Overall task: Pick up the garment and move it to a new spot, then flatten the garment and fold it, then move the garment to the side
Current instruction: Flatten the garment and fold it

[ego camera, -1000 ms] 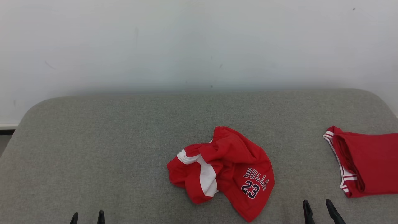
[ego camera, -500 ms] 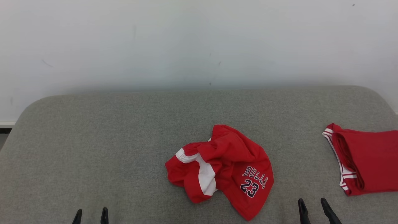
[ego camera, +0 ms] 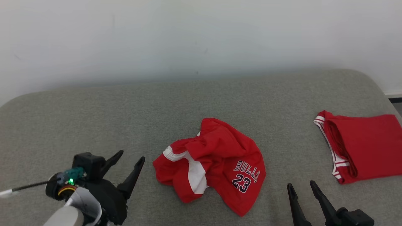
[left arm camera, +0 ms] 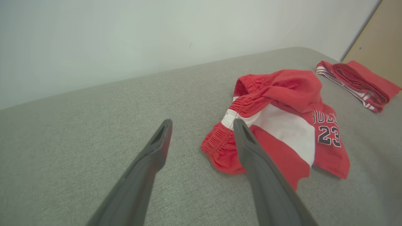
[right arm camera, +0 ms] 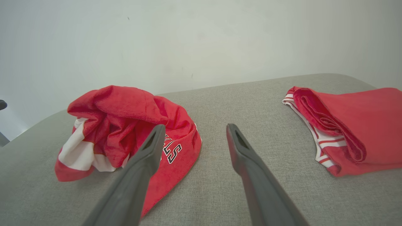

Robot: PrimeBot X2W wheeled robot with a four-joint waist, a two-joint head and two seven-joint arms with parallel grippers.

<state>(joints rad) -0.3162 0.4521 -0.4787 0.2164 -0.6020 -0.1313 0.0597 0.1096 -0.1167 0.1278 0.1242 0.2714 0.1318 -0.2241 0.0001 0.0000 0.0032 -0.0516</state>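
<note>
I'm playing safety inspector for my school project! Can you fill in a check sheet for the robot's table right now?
Surface: grey cloth-covered surface, flat, with rounded corners.
Job's things: crumpled red shorts printed BULLS 23, lying mid-surface, untouched.
Clutter: folded red garment with white stripes, at the right edge.
Grippers: left gripper open, beside the shorts, not touching; right gripper open, holding nothing.
Cables: thin dark cable at the left wrist.
Surroundings: pale wall behind; tan panel past the folded garment.
</note>
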